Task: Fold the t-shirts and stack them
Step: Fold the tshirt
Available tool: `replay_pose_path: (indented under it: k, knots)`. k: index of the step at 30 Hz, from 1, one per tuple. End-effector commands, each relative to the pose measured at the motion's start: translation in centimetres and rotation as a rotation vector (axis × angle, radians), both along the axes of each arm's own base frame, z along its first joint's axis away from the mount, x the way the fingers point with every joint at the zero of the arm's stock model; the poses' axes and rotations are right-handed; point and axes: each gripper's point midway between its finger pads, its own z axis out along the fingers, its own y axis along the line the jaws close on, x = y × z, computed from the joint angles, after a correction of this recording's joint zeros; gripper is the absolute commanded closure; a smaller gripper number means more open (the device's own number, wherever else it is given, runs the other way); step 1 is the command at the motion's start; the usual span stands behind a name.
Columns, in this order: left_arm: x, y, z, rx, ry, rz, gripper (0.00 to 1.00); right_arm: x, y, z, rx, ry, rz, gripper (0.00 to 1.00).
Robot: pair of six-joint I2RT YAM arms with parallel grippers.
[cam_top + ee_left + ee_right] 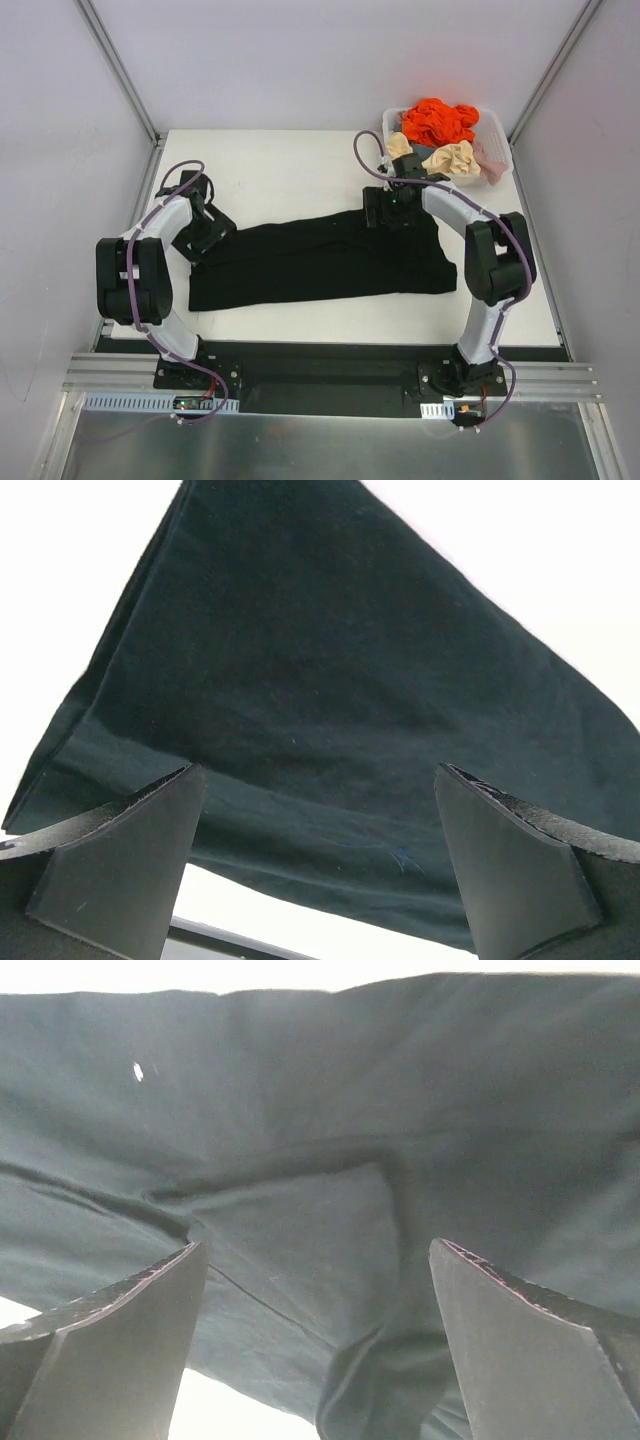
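A black t-shirt (pixel 320 258) lies folded lengthwise into a long band across the white table (pixel 290 165). My left gripper (pixel 207 234) is open over the shirt's left end; in the left wrist view its fingers (pixel 120 865) stand wide apart above the dark cloth (pixel 330 680), holding nothing. My right gripper (pixel 392 212) is open over the shirt's upper right part; in the right wrist view its fingers (pixel 520 1350) straddle a creased fold of the cloth (pixel 300 1180), holding nothing.
A white basket (pixel 495 140) at the back right corner holds an orange garment (pixel 438 120), beige garments (pixel 452 157) and a pink one (pixel 488 155). The table's front edge runs just below the shirt. Enclosure walls stand on both sides.
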Motion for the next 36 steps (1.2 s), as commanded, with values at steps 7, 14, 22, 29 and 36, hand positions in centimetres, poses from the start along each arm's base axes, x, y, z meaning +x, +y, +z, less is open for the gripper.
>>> replay_pose_path:
  k: [7,14,22,29,36]
  knots:
    - [-1.2,1.2,-1.9,0.069,0.075,-0.041,0.01,-6.3,-0.2,1.3,0.036,0.037,0.146,0.03]
    - [-1.8,3.2,-2.0,0.176,0.124,-0.042,0.01,-13.2,-3.0,1.4,-0.002,0.117,0.098,0.03]
    - [-1.4,3.6,-2.0,0.2,0.135,-0.049,0.01,-15.5,-3.9,3.8,0.014,0.086,0.073,0.03]
    - [-1.5,3.6,-1.9,0.199,0.136,-0.053,0.01,-9.6,-1.7,7.8,0.068,-0.071,0.068,0.03]
    - [-1.5,3.6,-1.6,0.195,0.125,-0.051,0.01,-2.7,-0.6,6.0,0.01,-0.09,0.02,0.03]
